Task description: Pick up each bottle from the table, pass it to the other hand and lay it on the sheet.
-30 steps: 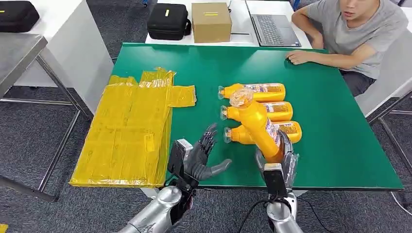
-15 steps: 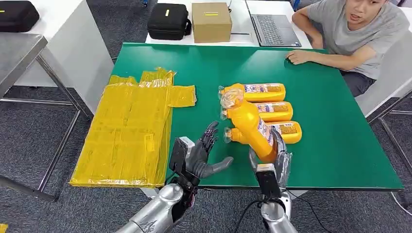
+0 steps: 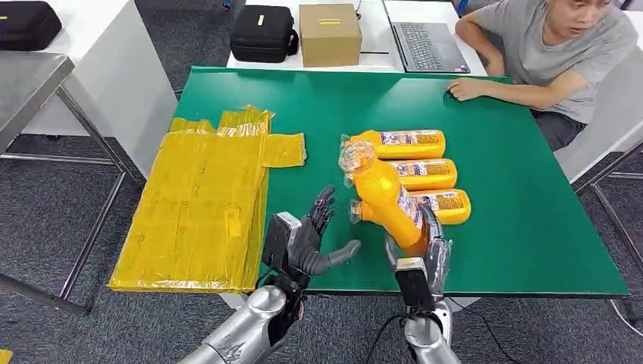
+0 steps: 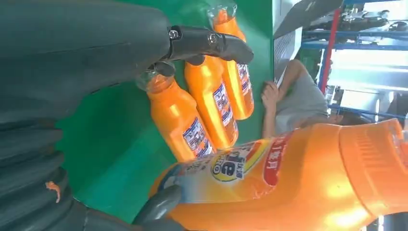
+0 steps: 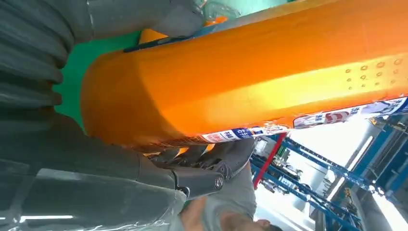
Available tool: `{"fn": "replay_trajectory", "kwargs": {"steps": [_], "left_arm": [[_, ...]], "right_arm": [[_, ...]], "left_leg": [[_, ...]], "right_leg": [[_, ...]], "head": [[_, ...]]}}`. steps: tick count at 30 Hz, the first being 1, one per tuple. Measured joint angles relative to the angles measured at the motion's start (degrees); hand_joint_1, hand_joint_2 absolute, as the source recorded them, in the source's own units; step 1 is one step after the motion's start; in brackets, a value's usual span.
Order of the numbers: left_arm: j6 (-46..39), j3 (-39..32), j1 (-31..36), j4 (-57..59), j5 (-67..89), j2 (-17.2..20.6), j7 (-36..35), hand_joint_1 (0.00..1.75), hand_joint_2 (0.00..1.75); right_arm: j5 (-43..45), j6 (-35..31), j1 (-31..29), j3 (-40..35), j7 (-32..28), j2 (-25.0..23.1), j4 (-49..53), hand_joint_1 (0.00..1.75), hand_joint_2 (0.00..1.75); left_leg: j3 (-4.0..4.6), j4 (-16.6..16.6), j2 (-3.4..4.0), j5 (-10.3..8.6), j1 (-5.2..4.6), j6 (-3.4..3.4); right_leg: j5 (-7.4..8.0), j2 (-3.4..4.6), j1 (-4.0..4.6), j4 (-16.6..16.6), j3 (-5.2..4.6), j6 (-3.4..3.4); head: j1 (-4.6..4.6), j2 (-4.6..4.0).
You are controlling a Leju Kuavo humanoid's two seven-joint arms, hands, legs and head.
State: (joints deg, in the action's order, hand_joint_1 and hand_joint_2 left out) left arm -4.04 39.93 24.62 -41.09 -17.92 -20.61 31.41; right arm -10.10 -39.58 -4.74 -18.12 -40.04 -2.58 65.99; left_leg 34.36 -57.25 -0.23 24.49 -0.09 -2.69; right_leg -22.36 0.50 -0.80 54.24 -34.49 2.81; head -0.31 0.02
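**Head view: right hand grips raised bottle, left hand open beside it**

Head view shows the green rectangular table (image 3: 531,227) with both arms entering at its near edge. The right hand (image 3: 426,246) grips the base of an orange plastic bottle with a clear cap (image 3: 383,196); the bottle is lifted off the table and tilts with its cap toward the far left. The left hand (image 3: 315,241) holds nothing; its fingers are spread apart and its thumb points toward the held bottle, with a strip of bare green surface between the two hands.

The crinkled yellow plastic sheet (image 3: 205,205) lies on the left part of the table and overhangs its left edge. No bottle rests on it.

Three further orange bottles lie on their sides in a row near the table's middle, caps pointing left: the far bottle (image 3: 402,142), the middle bottle (image 3: 428,173) and the near bottle (image 3: 447,205). The held bottle crosses in front of the middle and near ones.

The table's right part, beyond the bottles, is bare green surface. At the far right corner a person in a grey shirt (image 3: 557,53) rests a hand on the table edge. Behind the table stand a brown cardboard box (image 3: 329,34), a black case (image 3: 262,32) and an open laptop (image 3: 425,42).
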Motion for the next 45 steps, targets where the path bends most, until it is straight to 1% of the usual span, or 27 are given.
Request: {"fn": "replay_trajectory", "kwargs": {"steps": [27,35,45], "left_arm": [[-1.22,0.0,0.35,-0.02,-1.4,-0.02,0.52,0.0,1.75],[-1.51,0.09,0.32,-0.28,-1.42,-0.33,0.31,0.0,1.75],[-1.01,2.16,-0.39,-1.62,-1.27,-0.46,-0.48,0.0,1.75]], "right_arm": [[0.46,-0.02,-0.43,-4.17,0.0,-0.52,-1.18,1.75,1.75],[0.22,-0.04,-1.67,-5.73,0.0,-1.29,-2.03,1.75,1.75],[1.38,-0.04,-3.61,-8.35,0.0,-1.68,-3.41,1.75,1.75]], "left_leg": [[0.02,0.0,-0.01,0.0,0.0,0.0],[0.01,0.0,0.0,-0.01,0.0,0.0],[0.03,0.0,0.0,-0.01,0.0,0.01]], "right_leg": [[0.0,-0.01,0.0,0.01,0.0,0.0],[0.0,0.0,0.0,0.01,0.0,0.0],[0.0,0.0,0.0,0.01,-0.03,0.0]], "head": [[0.0,0.0],[-0.02,0.0],[-0.02,0.0]]}}
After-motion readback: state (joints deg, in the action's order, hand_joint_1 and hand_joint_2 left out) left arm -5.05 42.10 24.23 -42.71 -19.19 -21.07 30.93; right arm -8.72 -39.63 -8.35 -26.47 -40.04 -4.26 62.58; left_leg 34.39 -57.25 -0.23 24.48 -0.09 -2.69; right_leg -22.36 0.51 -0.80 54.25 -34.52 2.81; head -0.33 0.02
